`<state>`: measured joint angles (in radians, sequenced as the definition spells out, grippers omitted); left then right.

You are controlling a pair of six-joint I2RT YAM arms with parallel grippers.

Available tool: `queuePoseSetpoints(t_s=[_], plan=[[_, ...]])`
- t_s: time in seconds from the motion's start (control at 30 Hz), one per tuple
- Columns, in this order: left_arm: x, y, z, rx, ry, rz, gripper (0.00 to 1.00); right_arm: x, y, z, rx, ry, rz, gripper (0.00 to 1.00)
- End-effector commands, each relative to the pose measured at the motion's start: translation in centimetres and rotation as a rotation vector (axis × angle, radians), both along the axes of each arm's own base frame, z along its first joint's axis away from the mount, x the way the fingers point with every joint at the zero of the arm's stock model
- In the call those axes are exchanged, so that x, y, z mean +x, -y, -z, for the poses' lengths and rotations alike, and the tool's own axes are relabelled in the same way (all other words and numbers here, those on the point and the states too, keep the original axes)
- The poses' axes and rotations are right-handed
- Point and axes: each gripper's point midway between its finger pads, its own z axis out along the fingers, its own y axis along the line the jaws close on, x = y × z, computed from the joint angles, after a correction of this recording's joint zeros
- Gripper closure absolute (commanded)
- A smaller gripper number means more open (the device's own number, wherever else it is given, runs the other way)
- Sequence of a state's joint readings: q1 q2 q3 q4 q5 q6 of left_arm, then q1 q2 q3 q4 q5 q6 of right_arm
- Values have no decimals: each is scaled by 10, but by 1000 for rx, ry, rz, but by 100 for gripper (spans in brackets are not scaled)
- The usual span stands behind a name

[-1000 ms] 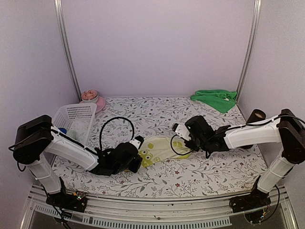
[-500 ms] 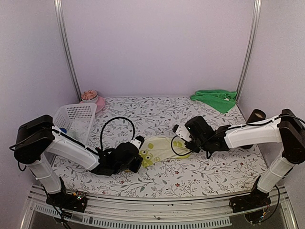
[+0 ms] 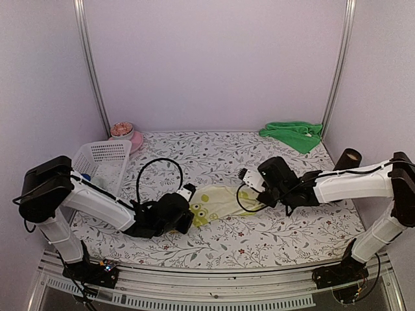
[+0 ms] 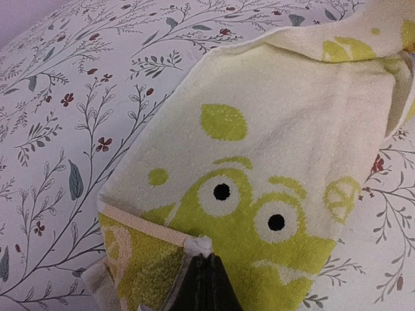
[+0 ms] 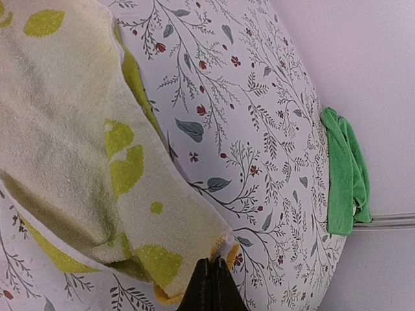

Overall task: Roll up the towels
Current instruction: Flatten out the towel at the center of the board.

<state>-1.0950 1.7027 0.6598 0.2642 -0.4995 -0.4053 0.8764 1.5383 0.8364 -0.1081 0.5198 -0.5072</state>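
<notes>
While I watch from the overhead camera, the yellow-lime towel (image 3: 217, 201) lies partly folded on the flowered table (image 3: 194, 155), stretched between my two arms. My left gripper (image 4: 204, 275) is clamped fully closed on that towel's left end, where a folded corner bunches over the fingertips. My right gripper (image 5: 211, 282) is pinched closed on the towel's right corner, the yellow hem curling at its tips. The green towel (image 3: 293, 134) sits crumpled well beyond the yellow-lime towel, off to its far right against the back wall. The white basket (image 3: 104, 155) stands well to the yellow-lime towel's left.
</notes>
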Motion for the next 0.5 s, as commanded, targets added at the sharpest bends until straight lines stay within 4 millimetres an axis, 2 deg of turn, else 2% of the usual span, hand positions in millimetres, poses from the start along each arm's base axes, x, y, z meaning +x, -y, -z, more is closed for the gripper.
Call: queuePoseSetpoints(t_s=[0.0,0.07,0.17,0.23,0.33,0.47], plan=[[10,-2,-28,-27,58,-63,100,13,5,-42,167,9,35,98],[15,-7,-48,-60,95,-74,100,20,10,-64,271,-17,33,98],[23,-11,-88,-154,159,-59,100,26,13,-99,408,-29,-10,98],[26,-15,-119,-229,211,-40,100,27,15,-114,453,-25,-49,98],[25,-18,-154,-306,272,3,100,24,17,-131,510,-29,-119,98],[20,-22,-174,-344,306,35,100,18,16,-144,562,-37,-174,98]])
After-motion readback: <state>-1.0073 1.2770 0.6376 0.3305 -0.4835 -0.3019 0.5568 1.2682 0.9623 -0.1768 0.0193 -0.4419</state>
